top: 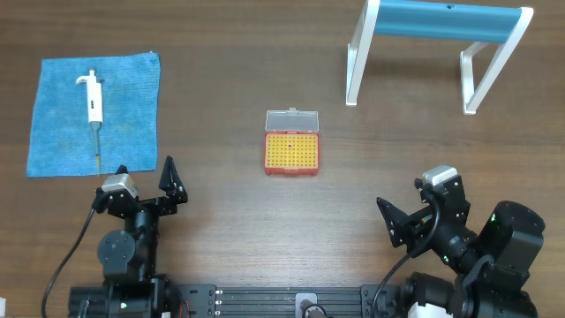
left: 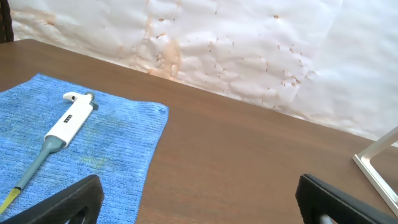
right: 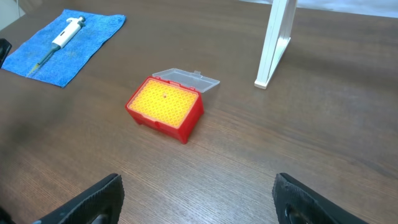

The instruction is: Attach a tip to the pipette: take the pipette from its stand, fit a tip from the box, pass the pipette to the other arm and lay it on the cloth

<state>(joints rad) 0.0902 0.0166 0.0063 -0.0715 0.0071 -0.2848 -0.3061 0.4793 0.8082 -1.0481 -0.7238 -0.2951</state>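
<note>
Left pincer: your left gripper (top: 146, 174) is spread wide. There is nothing between its fingers (left: 65, 200) and they touch nothing. It sits close to its own base, just off the cloth's corner on the robot's side.
Right pincer: your right gripper (top: 404, 203) is also spread wide and holds nothing. Its fingers (right: 90, 202) hang over bare table (top: 265, 238) near its own base, well apart from the tip box.
Pipette: you will find the pipette (top: 94, 106) lying flat on the cloth with all of it on the fabric. Its white body points toward the far edge and its thin shaft toward the robot. A yellow tip (top: 95, 162) sits on the thin end. Neither gripper touches it.
Cloth: the blue cloth (top: 132, 88) is spread flat on the left side of the table.
Tip box: the red tip box (top: 291, 152) stands mid-table with its clear lid swung open and its yellow rack showing. It is apart from both the cloth and the stand.
Stand: the stand (top: 441, 19), a blue bar on white legs, is at the far right of the table.
</note>
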